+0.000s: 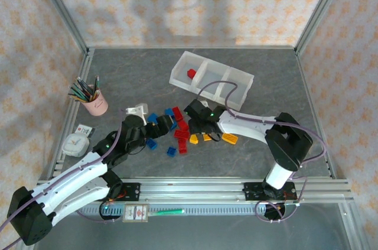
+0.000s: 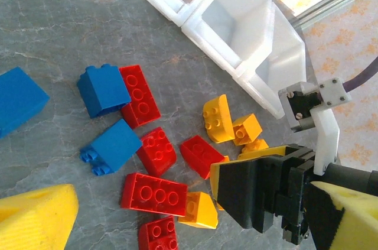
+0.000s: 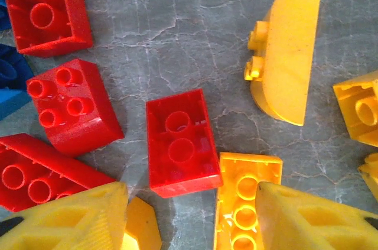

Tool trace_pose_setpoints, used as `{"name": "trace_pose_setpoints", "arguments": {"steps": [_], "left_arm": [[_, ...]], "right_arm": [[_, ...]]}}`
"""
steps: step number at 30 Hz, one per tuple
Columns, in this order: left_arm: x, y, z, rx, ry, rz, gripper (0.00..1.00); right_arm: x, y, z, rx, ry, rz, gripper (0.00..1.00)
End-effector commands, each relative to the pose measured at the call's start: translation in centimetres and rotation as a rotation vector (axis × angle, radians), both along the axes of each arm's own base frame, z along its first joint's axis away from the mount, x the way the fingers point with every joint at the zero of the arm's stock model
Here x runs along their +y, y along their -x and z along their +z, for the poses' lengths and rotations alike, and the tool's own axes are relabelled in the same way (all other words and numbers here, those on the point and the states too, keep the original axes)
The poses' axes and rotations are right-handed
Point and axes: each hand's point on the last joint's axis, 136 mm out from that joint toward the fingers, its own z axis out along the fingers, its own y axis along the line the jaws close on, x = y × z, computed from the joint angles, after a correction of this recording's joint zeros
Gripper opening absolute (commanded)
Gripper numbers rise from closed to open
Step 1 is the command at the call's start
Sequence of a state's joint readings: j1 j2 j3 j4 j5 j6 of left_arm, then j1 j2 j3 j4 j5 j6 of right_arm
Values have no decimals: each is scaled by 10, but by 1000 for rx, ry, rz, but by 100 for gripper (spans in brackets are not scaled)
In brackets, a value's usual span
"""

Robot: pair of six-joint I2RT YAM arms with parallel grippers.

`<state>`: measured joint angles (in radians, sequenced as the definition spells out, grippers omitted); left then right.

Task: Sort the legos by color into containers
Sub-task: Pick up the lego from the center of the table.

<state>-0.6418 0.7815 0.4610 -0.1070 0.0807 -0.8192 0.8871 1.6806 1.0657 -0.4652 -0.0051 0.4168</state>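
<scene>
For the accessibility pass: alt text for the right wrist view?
The right gripper hangs low over the grey table, yellow fingers apart, a red brick and a yellow brick between them. Other red bricks and a curved yellow piece lie nearby.

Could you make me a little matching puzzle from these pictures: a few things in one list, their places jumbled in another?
Things:
1. pink cup
2. white clock
3. lone red lego
4. curved yellow lego

Places:
A. in an end compartment of the tray
B. among the loose legos on the table
C. holding pencils
D. at the table's left edge, on the cup's near side

Pairs: 1-C, 2-D, 3-A, 4-B.
</scene>
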Motion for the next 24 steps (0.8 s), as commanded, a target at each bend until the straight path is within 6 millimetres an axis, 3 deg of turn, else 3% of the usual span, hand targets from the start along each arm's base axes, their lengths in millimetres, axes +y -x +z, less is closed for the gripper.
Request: {"name": "trace_pose_setpoints", "arguments": {"steps": [1, 8, 17, 24], "left_arm": [[3, -1, -6, 5, -5, 32, 99], [7, -2, -9, 5, -17, 47, 99], [7, -4, -10, -3, -16, 56, 99], [7, -5, -11, -4, -21, 58, 99]], "right_arm": [[3, -2, -9, -4, 15, 37, 57], [6, -6, -20, 0, 56, 65, 55], [7, -15, -27, -18, 98, 72, 43], [8, -21, -28, -36, 120, 76, 44]]}}
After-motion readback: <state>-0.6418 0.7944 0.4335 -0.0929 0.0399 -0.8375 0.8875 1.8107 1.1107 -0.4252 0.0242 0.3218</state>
